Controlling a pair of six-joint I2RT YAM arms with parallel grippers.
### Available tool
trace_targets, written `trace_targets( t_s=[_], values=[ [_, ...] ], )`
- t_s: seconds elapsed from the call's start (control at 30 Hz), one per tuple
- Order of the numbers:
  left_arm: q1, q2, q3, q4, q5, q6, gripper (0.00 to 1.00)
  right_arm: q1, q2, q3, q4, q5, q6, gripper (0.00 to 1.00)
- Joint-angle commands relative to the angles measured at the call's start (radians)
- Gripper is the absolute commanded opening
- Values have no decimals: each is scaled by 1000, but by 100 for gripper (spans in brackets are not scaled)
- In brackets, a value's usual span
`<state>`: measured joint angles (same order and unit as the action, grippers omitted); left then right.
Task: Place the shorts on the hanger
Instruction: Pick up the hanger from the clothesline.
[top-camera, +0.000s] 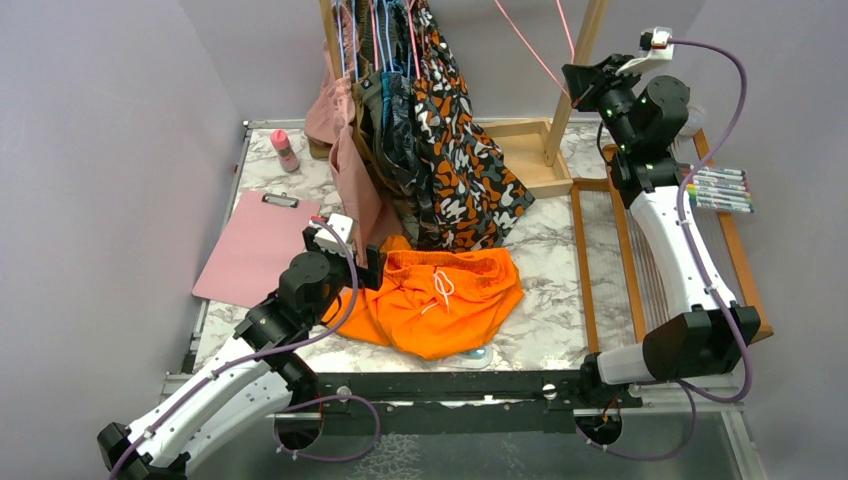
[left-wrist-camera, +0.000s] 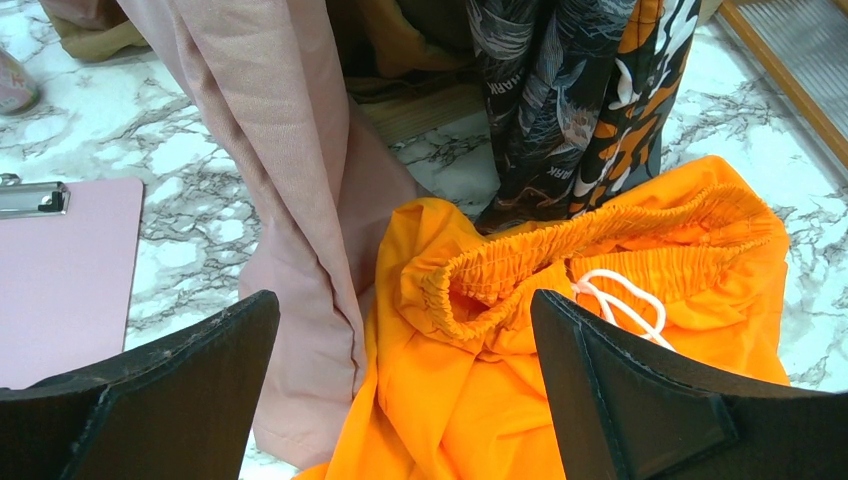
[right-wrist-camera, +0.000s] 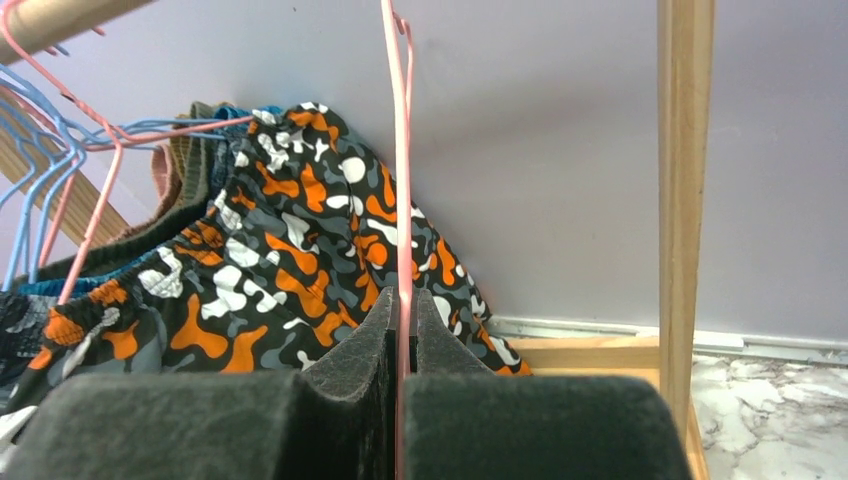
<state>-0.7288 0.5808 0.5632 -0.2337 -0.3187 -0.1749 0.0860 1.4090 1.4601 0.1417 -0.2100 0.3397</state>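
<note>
The bright orange shorts (top-camera: 445, 298) lie crumpled on the marble table near its front edge, white drawstring up. In the left wrist view the shorts (left-wrist-camera: 560, 300) show their gathered waistband between my fingers. My left gripper (left-wrist-camera: 405, 330) is open well above the waistband's left end; in the top view the left gripper (top-camera: 372, 268) sits at the shorts' left edge. My right gripper (right-wrist-camera: 402, 305) is shut on the pink wire hanger (right-wrist-camera: 400, 180), raised at the back right beside the rack post. In the top view the hanger (top-camera: 530, 45) runs up from the right gripper (top-camera: 578, 80).
A wooden rack (top-camera: 572, 70) holds blotch-patterned (top-camera: 465, 160) and dusty pink (top-camera: 345, 165) garments on pink and blue hangers (right-wrist-camera: 30, 190). A pink clipboard (top-camera: 255, 245) lies left, a pink bottle (top-camera: 285, 150) behind it. A wooden frame (top-camera: 640, 260) and markers (top-camera: 720, 190) lie right.
</note>
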Motion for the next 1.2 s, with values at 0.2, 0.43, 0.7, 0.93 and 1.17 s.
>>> trace_targets(
  t_s=[0.2, 0.43, 0.7, 0.93, 1.17],
  values=[
    [-5, -1, 14, 2, -12, 0, 98, 6, -109, -70, 42, 27, -3, 1],
    [-4, -2, 17, -11, -56, -9, 98, 6, -219, -135, -40, 17, 25, 1],
    [-5, -14, 31, -66, -250, -70, 99, 6, -385, -194, -255, -1, 88, 1],
    [-4, -44, 51, -122, -492, -170, 99, 50, -528, -234, -378, 35, 79, 1],
    [-4, -133, 120, -200, -705, -246, 99, 177, -648, -199, -397, -49, -7, 1]
  ],
)
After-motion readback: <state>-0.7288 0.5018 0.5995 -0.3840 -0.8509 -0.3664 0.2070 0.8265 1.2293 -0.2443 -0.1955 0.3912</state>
